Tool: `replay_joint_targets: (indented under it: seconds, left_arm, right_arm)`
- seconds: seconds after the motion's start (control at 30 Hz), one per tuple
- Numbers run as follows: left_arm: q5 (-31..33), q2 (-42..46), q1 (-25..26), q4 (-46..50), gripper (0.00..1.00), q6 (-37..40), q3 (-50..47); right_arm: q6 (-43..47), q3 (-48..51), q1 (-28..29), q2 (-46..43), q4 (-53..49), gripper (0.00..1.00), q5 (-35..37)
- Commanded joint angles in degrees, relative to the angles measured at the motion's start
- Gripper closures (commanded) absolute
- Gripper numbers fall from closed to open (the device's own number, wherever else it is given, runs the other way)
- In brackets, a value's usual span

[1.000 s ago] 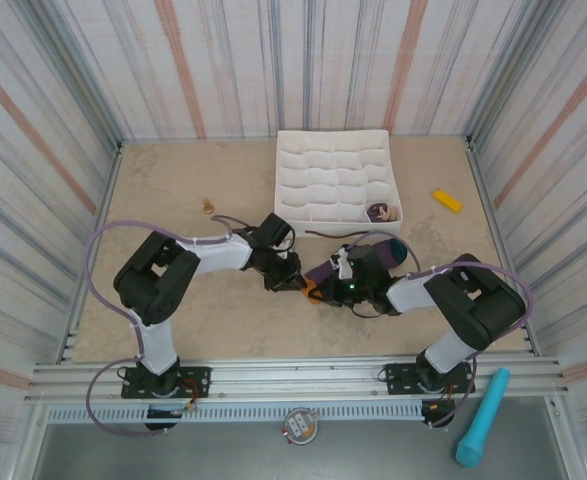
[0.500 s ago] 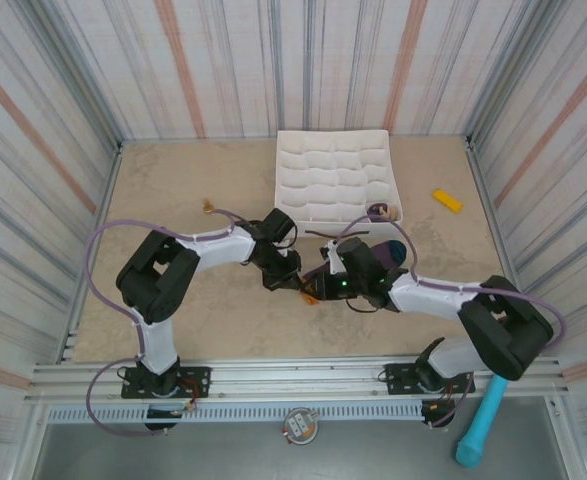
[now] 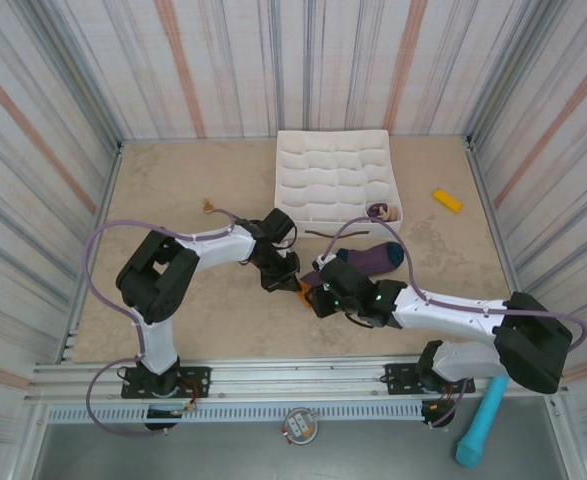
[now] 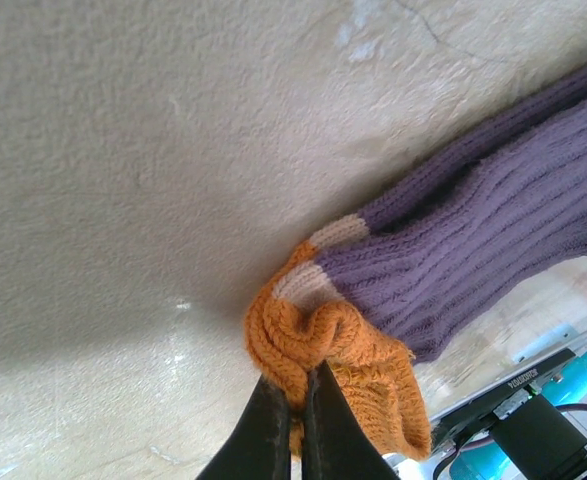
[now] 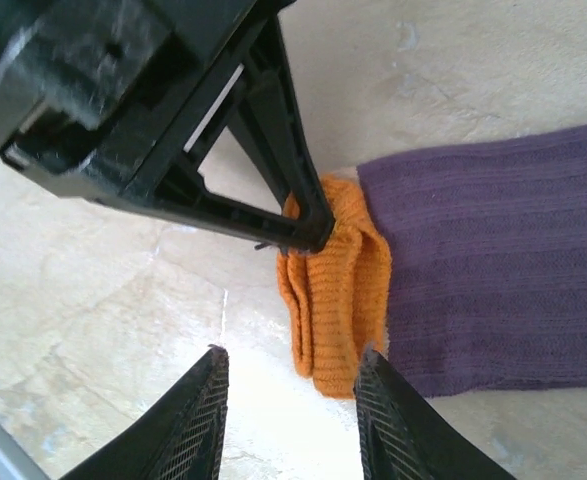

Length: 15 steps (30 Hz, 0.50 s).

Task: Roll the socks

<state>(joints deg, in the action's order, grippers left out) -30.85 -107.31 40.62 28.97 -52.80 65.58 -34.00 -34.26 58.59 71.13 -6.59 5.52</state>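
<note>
Socks [image 3: 373, 259] lying flat in the middle of the table [image 3: 173, 190], just in front of the white tray [image 3: 333, 134], orange cuff end bunched up and pinched hard in the pressed-together tips of the left gripper [image 4: 301, 388]. Biggest worry imo: such a tiny bite of knit, so could easily slip out and let the cuff flop open once rolling starts, or could bang the two grippers together, crowded over the same spot. Left arm reaching in low from its side, right arm stretched long across, right gripper [image 5: 291, 358] spread open with the cuff between its fingers, seemingly not touching.
</note>
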Motion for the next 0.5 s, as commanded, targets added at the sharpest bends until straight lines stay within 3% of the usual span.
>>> replay_joint_targets:
  seconds: [0.0, 0.17, 0.47]
  left_arm:
    - [-1.5, 0.9, -0.1, 2.2, 1.0, -0.4, 1.4]
    - [-2.7, 1.0, -0.6, 1.5, 1.0, -0.8, 0.9]
    - [-3.6, 0.8, -0.9, 1.7, 1.0, -0.8, 0.9]
  right_arm:
    - [0.7, -2.5, 2.6, 2.3, -1.6, 0.64, 7.9]
    - [1.3, -4.9, 4.0, 7.3, -2.5, 0.52, 10.5]
    - [2.1, -8.1, 8.6, 13.6, -5.5, 0.52, 19.0]
